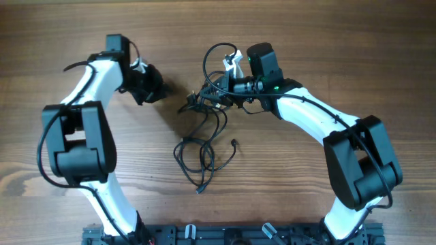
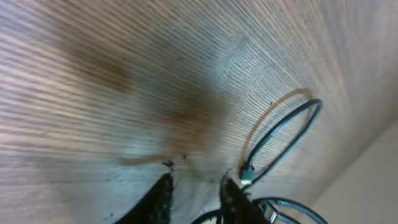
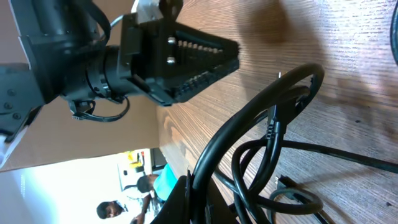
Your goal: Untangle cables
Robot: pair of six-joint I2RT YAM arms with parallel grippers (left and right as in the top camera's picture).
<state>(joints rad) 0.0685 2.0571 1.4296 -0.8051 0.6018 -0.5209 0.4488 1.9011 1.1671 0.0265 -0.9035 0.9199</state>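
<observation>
The cables point(image 1: 199, 155) are thin black cords lying mid-table in loose loops, with a knotted clump point(image 1: 206, 103) at their upper end and a further loop point(image 1: 216, 56) behind it. My right gripper point(image 1: 204, 95) is shut on a cable at the clump; in the right wrist view the cable point(image 3: 261, 118) runs into its jaws point(image 3: 198, 186). My left gripper point(image 1: 162, 90) is open and empty, a short way left of the clump. In the left wrist view its fingers point(image 2: 196, 190) stand over bare wood, with a cable loop point(image 2: 283, 134) and a plug end point(image 2: 247, 172) just to the right.
A loose plug end point(image 1: 234, 142) lies right of the lower loops. The left gripper point(image 3: 186, 56) shows in the right wrist view, facing the cables. The wooden table point(image 1: 327, 41) extends all round; a black rail point(image 1: 225, 235) runs along the near edge.
</observation>
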